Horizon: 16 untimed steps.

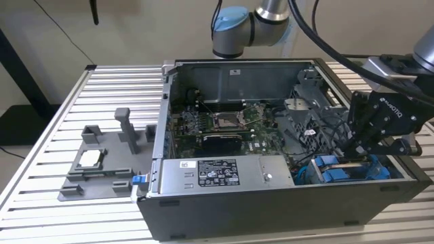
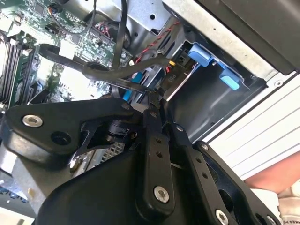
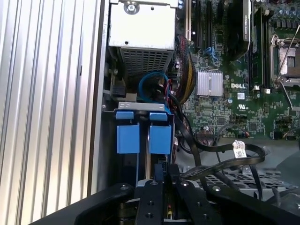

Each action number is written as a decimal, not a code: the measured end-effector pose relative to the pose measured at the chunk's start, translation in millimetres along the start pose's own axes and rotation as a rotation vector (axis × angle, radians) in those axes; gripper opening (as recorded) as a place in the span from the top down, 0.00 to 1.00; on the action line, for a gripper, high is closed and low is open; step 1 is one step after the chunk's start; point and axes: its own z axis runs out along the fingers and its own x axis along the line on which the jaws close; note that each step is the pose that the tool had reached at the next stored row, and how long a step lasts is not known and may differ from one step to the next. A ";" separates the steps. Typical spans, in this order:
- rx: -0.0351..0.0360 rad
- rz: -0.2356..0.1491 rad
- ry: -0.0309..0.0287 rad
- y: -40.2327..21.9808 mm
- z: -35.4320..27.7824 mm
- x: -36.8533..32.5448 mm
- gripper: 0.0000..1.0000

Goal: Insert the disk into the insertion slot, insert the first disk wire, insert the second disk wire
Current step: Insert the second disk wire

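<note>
Reaching down into the case's near right corner, the gripper (image 1: 357, 151) sits directly above the slot (image 1: 349, 170). Its fingers (image 3: 158, 180) are pressed together on a black wire (image 3: 220, 164), beside the blue tabs (image 3: 143, 136).

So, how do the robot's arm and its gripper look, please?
The arm is silver tube with a light-blue joint cap and black cables along it. The gripper is matt black, with white lettering on its body and bolted link bars ending in narrow jaws.
</note>
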 end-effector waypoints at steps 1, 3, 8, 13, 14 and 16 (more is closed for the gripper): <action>-0.0006 0.001 -0.0016 -0.4 0.1 0.1 0.84; -0.0018 0.000 -0.0065 -2.3 0.0 0.2 0.84; -0.0140 0.002 -0.0092 -7.6 -0.6 0.7 0.84; -0.0210 0.007 -0.0103 -8.0 0.2 0.9 0.84; -0.0210 0.007 -0.0102 -8.0 0.3 0.9 0.84; -0.0211 0.007 -0.0101 -8.1 0.3 0.9 0.84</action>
